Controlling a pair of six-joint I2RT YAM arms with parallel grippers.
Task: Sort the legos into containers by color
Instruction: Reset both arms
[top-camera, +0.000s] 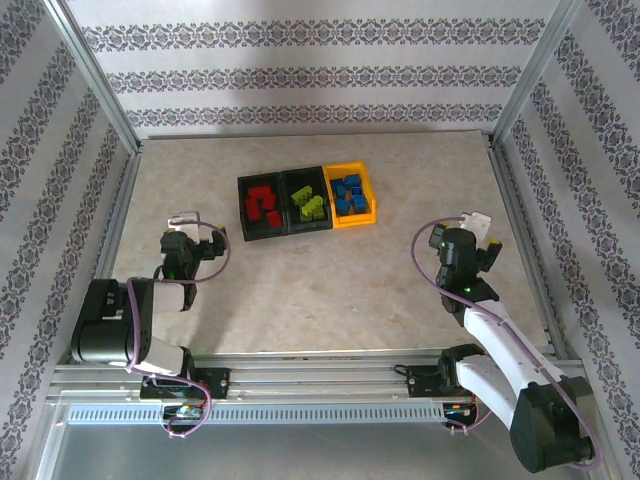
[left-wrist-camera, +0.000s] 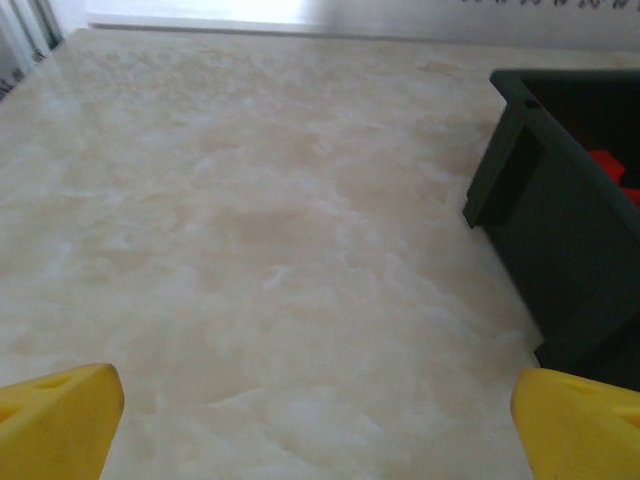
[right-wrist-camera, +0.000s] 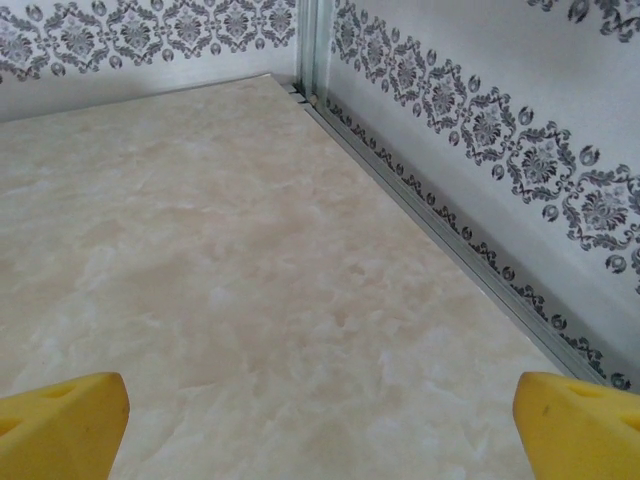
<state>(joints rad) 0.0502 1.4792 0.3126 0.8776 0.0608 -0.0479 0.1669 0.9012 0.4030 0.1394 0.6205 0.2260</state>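
Three joined containers stand in a row at mid-table. The left black bin holds red legos, the middle black bin holds lime green legos, and the yellow-orange bin holds blue legos. My left gripper is to the left of the row, open and empty. Its yellow fingertips are spread wide over bare table, with the black bin's wall and a red lego at the right. My right gripper is to the right of the row, also open and empty, its fingertips wide apart.
Patterned walls with aluminium posts enclose the marble-look table. A metal rail along the right wall runs close beside the right gripper. Both arm bases are bolted to the near edge.
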